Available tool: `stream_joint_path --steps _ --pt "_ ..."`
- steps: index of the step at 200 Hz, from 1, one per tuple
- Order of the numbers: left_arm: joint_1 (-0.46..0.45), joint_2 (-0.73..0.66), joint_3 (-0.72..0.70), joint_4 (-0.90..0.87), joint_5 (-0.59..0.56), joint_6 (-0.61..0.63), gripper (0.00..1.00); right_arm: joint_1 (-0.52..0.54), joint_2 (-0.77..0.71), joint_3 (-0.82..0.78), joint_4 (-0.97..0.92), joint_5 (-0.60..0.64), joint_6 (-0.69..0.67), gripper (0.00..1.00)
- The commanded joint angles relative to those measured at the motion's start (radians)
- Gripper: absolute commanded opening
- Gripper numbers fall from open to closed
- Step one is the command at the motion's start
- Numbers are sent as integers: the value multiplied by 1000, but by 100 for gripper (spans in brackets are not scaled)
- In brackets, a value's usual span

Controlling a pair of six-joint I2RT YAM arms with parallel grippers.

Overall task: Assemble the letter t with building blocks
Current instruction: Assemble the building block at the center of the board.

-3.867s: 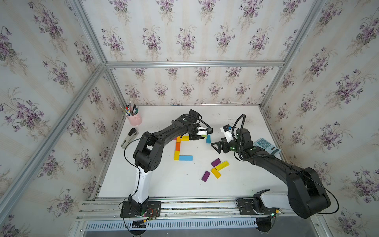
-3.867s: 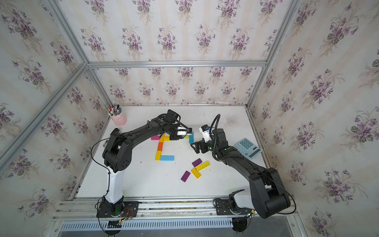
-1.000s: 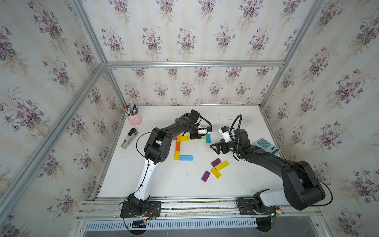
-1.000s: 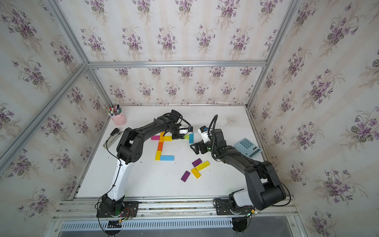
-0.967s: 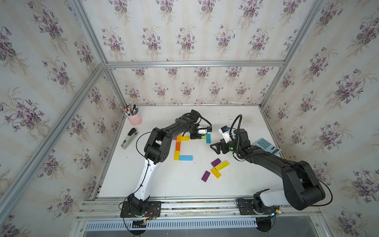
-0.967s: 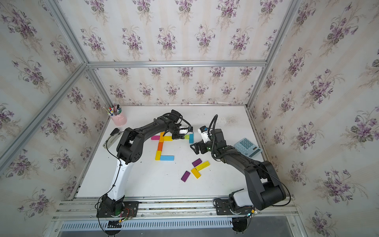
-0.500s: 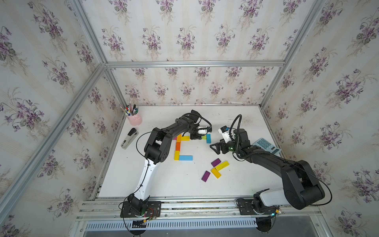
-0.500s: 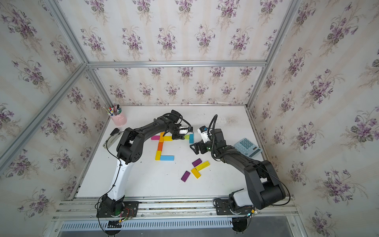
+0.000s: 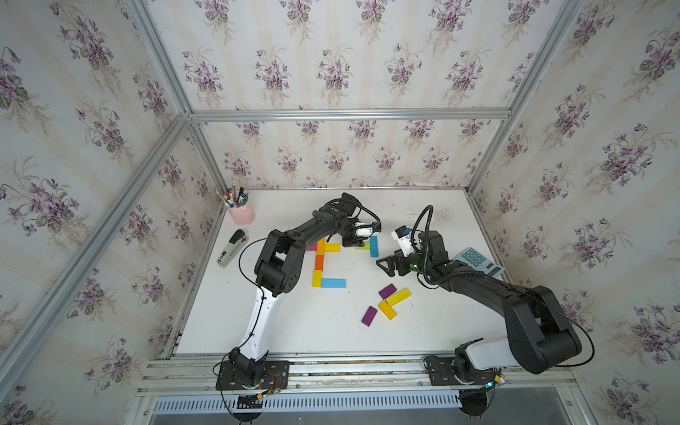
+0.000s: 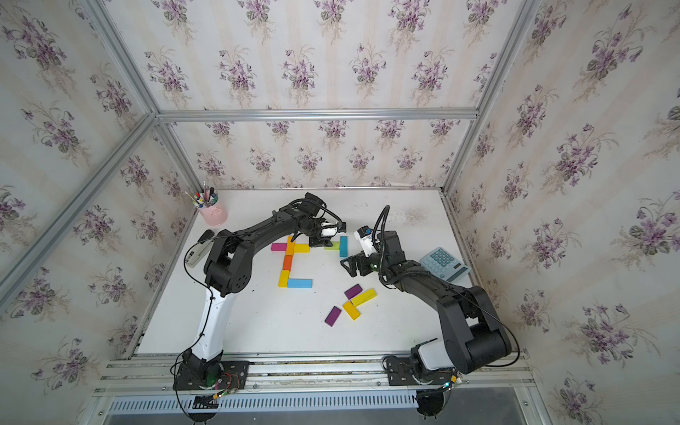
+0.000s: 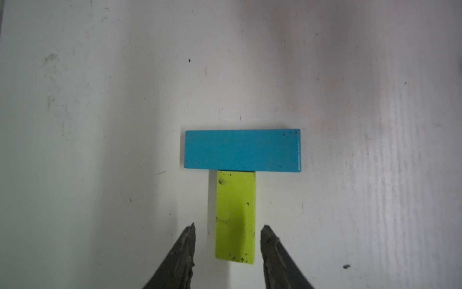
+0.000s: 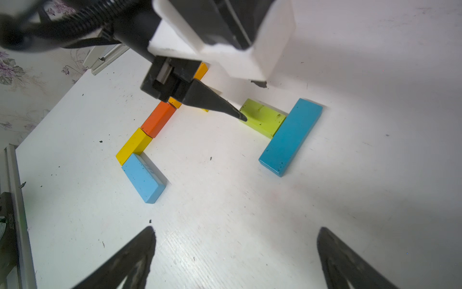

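One lime block (image 11: 235, 217) against teal block (image 11: 242, 151)

In a top view the left arm (image 9: 305, 230) covers much of the magenta block (image 9: 313, 247) and lime block (image 9: 363, 245).

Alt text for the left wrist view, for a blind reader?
A lime block lies flat on the white table, one short end butted against the long side of a teal block, making a rough T. The left gripper straddles the lime block's free end, jaws open, not gripping it.
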Motion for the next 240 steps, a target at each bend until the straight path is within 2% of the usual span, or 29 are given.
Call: stream_joint_path --steps 1,28,40,50,63,92,122,164,216,240 --pt "4 -42 -30 18 23 -33 45 2 2 7 -2 -16 -7 100" --pt "8 -79 -71 60 -10 -143 38 1 -5 8 -6 -18 -1 100" --pt "9 -89 -83 76 -27 -234 28 1 -7 7 -5 -9 4 100" --pt "9 -97 -90 84 -48 -318 24 0 -9 4 -5 -5 6 100" --pt "9 -112 -117 121 -61 -453 24 1 -6 6 -5 -11 7 100" --pt "10 -109 -107 110 -203 -816 23 1 -1 8 -8 -18 10 100" --pt "15 -67 -70 59 -179 -1057 16 2 0 10 -11 -21 10 100" --pt "15 -59 -100 86 -173 -1220 15 1 -10 7 -16 -19 11 100" --pt "15 -29 -88 44 -179 -1297 18 1 -6 10 -17 -23 13 100" --pt "15 -38 -128 74 -177 -1309 18 1 -8 10 -18 -24 12 100"
